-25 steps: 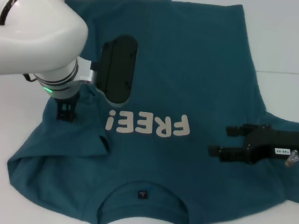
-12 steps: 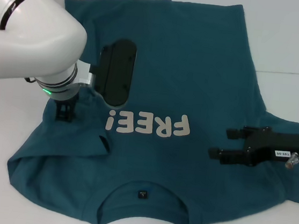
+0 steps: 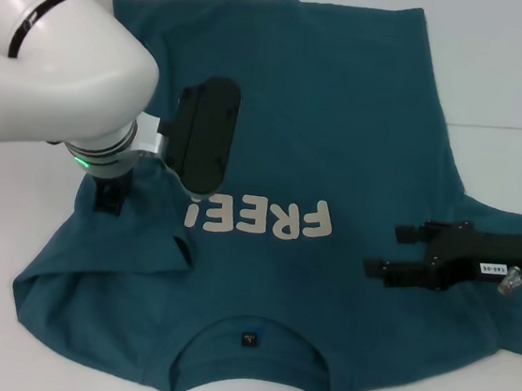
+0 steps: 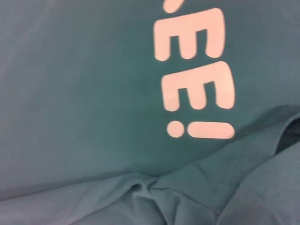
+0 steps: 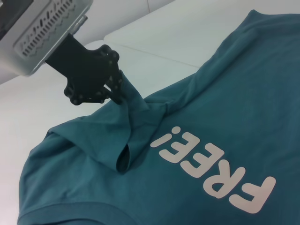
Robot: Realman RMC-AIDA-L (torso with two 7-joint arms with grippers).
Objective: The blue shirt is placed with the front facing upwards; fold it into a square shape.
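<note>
The shirt [image 3: 342, 148] lies front up on the white counter [image 3: 512, 64], collar toward the robot, hem at the far edge, long axis running away from the robot. Bare counter lies open on both sides. The left claw [image 5: 117, 91] is closing on a raised pinch of cloth at the shirt's left edge beside the sleeve. The right claw [image 3: 389, 251] hovers over the right side, fingers apart, pointing left.
</note>
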